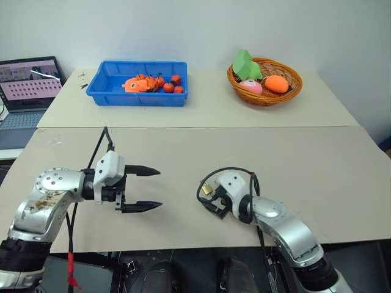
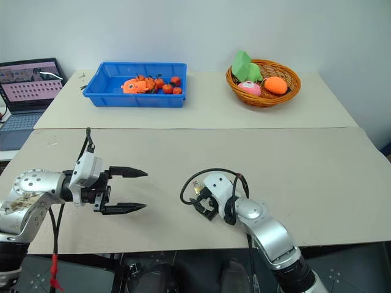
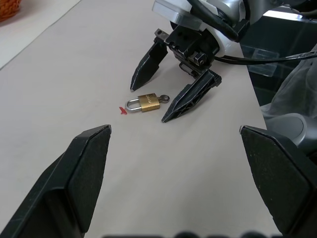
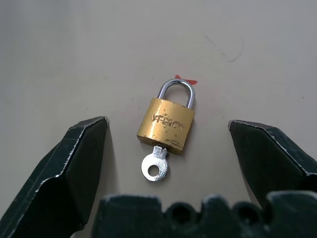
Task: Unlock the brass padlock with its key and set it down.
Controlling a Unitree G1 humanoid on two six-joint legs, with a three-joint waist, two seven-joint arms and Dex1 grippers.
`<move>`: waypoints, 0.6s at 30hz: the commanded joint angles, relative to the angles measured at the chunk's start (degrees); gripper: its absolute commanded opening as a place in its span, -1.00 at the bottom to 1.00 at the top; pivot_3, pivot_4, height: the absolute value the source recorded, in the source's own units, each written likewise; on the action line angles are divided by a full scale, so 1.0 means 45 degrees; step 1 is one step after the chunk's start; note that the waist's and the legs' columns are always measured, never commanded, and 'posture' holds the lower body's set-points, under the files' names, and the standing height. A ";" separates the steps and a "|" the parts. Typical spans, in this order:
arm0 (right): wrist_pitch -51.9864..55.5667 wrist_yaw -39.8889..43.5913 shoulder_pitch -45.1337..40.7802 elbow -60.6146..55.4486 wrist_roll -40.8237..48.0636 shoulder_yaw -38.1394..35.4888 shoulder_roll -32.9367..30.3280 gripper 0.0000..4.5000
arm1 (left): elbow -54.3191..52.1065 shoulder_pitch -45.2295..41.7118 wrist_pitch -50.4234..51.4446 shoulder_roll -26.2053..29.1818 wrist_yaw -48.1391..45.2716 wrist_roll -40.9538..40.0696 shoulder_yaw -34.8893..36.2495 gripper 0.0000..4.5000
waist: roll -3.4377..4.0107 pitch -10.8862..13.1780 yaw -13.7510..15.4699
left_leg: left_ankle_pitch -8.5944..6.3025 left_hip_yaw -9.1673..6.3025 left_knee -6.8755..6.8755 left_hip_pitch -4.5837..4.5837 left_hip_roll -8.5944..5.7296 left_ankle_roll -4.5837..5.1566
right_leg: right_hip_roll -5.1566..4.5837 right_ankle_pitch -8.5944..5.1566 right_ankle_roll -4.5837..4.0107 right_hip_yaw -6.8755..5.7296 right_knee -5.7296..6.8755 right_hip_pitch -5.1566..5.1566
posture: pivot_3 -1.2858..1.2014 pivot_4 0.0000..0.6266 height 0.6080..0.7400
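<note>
The right gripper [image 4: 166, 144] tilts down over the table [image 1: 293, 159], its 2 fingers spread wide either side of the brass padlock [image 4: 167, 125], touching nothing. The padlock lies flat, stamped "VPEOOK" as far as legible, the key [image 4: 156, 166] in its base. The left gripper [image 1: 142, 188] hovers level nearby, fingers wide, empty.

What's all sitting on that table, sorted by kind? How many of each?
Brass padlock: 1
Key, in the padlock: 1
Blue bin: 1
Wicker basket: 1
Total: 4, leaving out the small things inside the bin and basket.
</note>
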 commanded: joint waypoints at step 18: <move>0.0557 -0.0755 -0.0071 0.0412 -0.0533 -0.0255 0.0079 -0.43 | 0.0566 -0.1146 0.0058 -0.0045 0.0321 0.0234 -0.0031 1.00 | -0.0001 -0.0002 -0.0008 | 0.0001 -0.0004 0.0004 0.0000 -0.0001 -0.0001 | 0.0003 0.0001 -0.0004 0.0001 0.0009 -0.0001 | 0.03 -0.52 0.03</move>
